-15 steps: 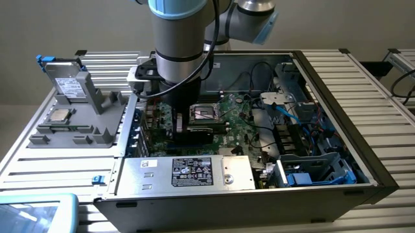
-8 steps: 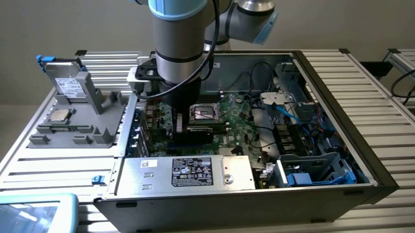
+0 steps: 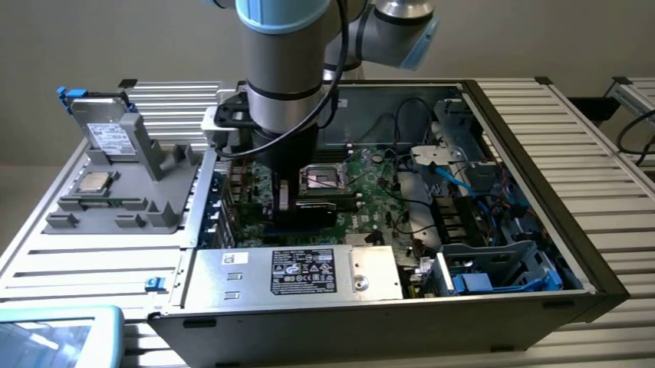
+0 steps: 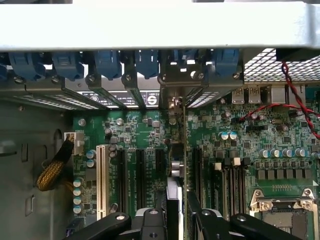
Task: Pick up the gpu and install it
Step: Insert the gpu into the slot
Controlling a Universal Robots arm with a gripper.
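Inside open case, hand grips gpu edge-on among expansion slots.

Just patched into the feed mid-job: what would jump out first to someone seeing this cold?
The big robot arm reaching down into the open computer case, its gripper low over the green motherboard. In the wrist view the gripper holds a thin card on edge over the expansion slots. On the exterior view's left, a gray holder carries a small silver chip.

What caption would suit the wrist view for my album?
Gripper holds the gpu on edge above the motherboard slots.
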